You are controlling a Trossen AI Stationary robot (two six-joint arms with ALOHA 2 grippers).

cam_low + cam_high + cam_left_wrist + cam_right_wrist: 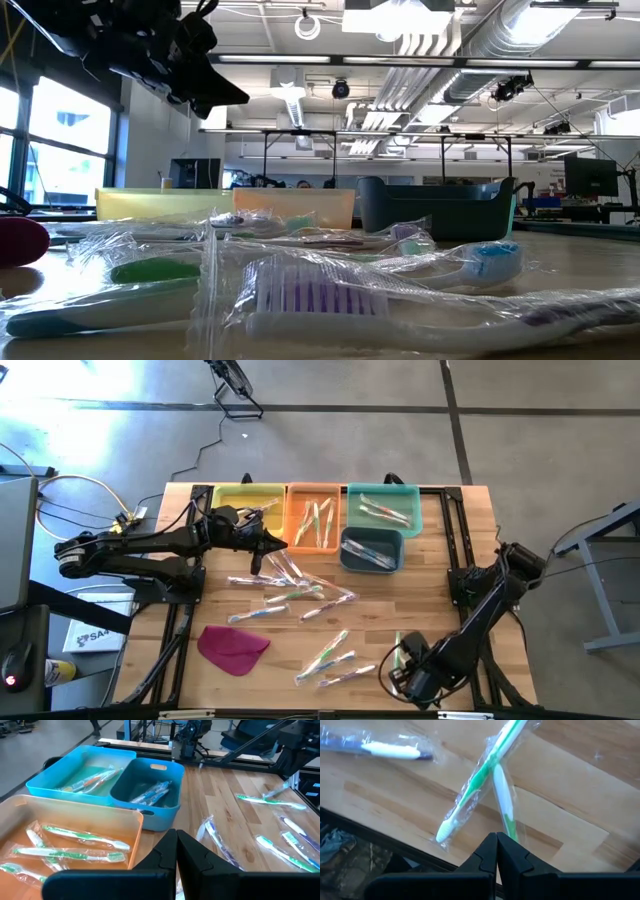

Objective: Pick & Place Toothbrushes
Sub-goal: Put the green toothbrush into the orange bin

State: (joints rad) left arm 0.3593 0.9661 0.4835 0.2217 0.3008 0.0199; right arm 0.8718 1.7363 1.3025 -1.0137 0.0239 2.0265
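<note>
Several wrapped toothbrushes (290,590) lie loose on the middle of the wooden table, and more (330,660) lie near its front edge. My left gripper (283,545) is shut and hangs above the table beside the orange bin (315,515), with nothing between its fingers (165,855). My right gripper (402,675) is shut and points down near the front right. Below it two green toothbrushes cross on the wood: one long (475,780), one (502,805) running in behind my fingers (517,855). My right gripper points down over the near end (511,834) of the shorter green toothbrush. The fingers hide that end, so I cannot tell whether they touch it or its wrapper.
Four bins stand at the far edge: yellow (248,505), orange, teal (385,505) and a dark blue-grey one (372,550) in front, each with toothbrushes inside. A magenta cloth piece (232,647) lies front left. The table's dark front rail (380,835) runs close by the right gripper.
</note>
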